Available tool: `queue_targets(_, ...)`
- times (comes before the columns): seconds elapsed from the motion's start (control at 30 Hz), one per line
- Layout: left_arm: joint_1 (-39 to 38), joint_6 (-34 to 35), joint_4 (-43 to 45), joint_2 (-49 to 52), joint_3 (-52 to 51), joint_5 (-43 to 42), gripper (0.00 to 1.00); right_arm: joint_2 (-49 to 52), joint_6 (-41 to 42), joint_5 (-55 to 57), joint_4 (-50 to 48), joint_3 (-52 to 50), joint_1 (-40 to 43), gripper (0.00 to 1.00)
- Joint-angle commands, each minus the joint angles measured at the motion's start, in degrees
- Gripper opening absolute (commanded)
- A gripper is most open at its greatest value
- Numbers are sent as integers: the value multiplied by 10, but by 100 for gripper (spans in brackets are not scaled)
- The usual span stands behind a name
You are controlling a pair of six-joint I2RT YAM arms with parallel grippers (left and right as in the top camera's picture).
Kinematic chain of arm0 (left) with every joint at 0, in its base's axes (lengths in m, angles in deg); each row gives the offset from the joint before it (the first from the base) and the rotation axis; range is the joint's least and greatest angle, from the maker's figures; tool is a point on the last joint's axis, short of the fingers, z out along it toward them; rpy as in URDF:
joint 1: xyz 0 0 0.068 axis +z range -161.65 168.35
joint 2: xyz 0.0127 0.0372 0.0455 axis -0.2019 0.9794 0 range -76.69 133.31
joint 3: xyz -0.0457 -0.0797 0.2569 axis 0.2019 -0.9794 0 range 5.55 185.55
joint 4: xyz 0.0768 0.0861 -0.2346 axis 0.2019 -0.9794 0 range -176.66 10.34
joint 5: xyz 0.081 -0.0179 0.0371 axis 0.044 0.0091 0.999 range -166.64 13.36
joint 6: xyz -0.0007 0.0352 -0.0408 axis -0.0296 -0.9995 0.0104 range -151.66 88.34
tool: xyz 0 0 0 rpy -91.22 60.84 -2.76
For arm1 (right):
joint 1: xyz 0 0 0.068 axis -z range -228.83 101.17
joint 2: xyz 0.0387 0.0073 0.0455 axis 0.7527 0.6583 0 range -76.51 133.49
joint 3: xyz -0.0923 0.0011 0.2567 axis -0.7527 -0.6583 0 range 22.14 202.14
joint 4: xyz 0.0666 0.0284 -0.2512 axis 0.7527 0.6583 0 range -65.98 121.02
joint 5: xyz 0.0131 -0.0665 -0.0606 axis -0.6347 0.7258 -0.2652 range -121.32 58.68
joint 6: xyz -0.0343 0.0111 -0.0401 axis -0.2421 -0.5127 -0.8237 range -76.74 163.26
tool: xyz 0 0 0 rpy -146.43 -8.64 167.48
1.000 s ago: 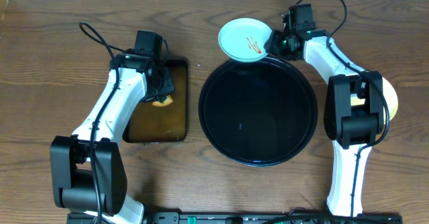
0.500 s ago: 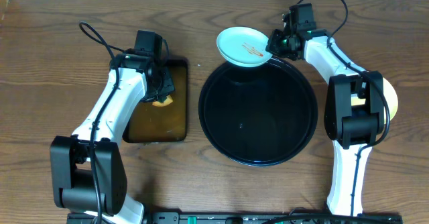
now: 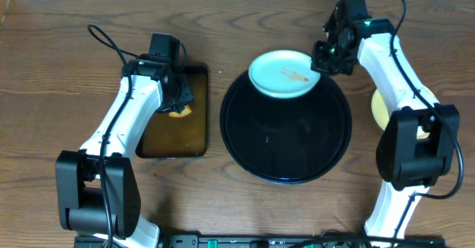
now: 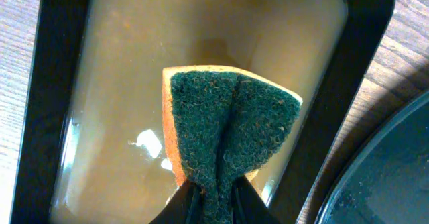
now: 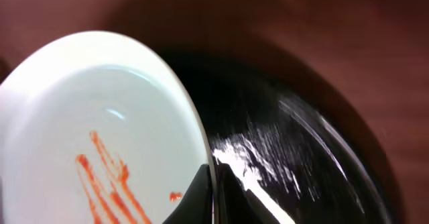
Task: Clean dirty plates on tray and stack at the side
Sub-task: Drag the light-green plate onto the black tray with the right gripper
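Observation:
A pale blue-white plate (image 3: pixel 279 75) with orange-brown sauce streaks (image 5: pixel 100 180) hangs over the back part of the round black tray (image 3: pixel 286 148). My right gripper (image 3: pixel 318 60) is shut on its right rim, one finger above and one below. In the right wrist view the plate (image 5: pixel 94 117) fills the left side, with the glossy tray (image 5: pixel 301 143) beyond it. A cream-yellow plate (image 3: pixel 378 108) lies right of the tray, mostly hidden by the right arm. My left gripper (image 3: pixel 179 104) is shut on a green-and-orange sponge (image 4: pixel 228 127), pinching it folded.
The sponge hangs over a rectangular black tray (image 3: pixel 202 140) with a brown bottom, left of the round tray. The round tray's edge (image 4: pixel 392 177) shows at the lower right of the left wrist view. Wooden table (image 3: pixel 44 70) surrounds both trays.
The right gripper has closed on the plate's rim and carried it from beyond the tray's back-left edge to over the tray's back part. The left arm and sponge have not moved.

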Motion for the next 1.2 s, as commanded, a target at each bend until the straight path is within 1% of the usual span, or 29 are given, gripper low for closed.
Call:
queue_targets(0.0,2,-7,0,2,-2,-2,15,0,-35,30,23,-23,-23,1)
queue_targets(0.3,2,-7,0,2,-2,-2,15,0,-30,35,-45,-158,-82,1)
queue_targets(0.33,2,-7,0,2,-2,-2,15,0,-25,37,-46,-165,-84,1)
queue_targets(0.43,2,-7,0,2,-2,-6,8,0,-15,62,-52,-183,-91,1)
queue_targets(0.6,1,-7,10,2,-2,-46,8,0,-15,69,-56,-190,-90,1)
queue_targets(0.7,-1,-7,13,2,-2,-47,8,0,-38,70,-84,-190,-90,1)
queue_targets(0.77,-1,-7,13,2,-2,-47,8,0,-54,114,-122,-190,-90,1)
queue_targets(0.8,-1,-7,13,2,-2,-47,8,0,-54,177,-163,-189,-89,4)
queue_targets(0.87,-1,-7,12,2,-2,-47,8,0,-54,187,-207,-187,-89,6)
queue_targets(0.93,-1,-7,12,2,-2,-47,8,0,-58,165,-219,-180,-90,6)
queue_targets(0.97,-1,-7,12,2,-2,-47,8,0,-58,140,-217,-172,-92,8)
queue_targets(1.0,-1,-7,12,2,-2,-47,9,0,-58,121,-212,-166,-93,11)
queue_targets(1.07,-1,-7,12,2,-2,-47,9,-6,-54,68,-189,-152,-96,20)
queue_targets(1.13,-1,-7,12,2,-2,-47,9,-16,-39,33,-182,-150,-100,24)
queue_targets(1.17,-1,-7,12,2,-2,-47,9,-21,-38,23,-180,-150,-102,25)
